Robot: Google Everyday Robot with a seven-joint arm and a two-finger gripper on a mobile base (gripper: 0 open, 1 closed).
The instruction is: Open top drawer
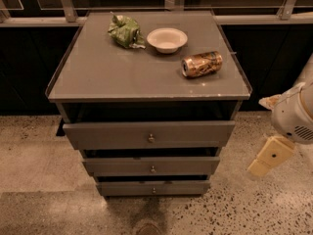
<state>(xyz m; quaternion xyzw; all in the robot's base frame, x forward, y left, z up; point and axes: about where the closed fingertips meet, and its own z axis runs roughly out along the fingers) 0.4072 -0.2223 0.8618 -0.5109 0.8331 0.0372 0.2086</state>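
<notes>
The top drawer [149,133] is the widest dark grey front panel of the cabinet, with a small round metal knob [151,138] at its centre. A dark gap shows between it and the cabinet top. The narrower middle drawer [151,166] and the thin bottom drawer [153,187] sit below it. My gripper [263,164], cream-coloured on a white arm [293,114], hangs to the right of the cabinet a little above the height of the cabinet top. It is apart from the cabinet and touches nothing.
On the cabinet top [107,72] lie a crumpled green bag [124,31], a white bowl [167,39] and a tipped brown can [202,64]. A dark wall with metal rails runs behind. Speckled floor [39,180] surrounds the cabinet.
</notes>
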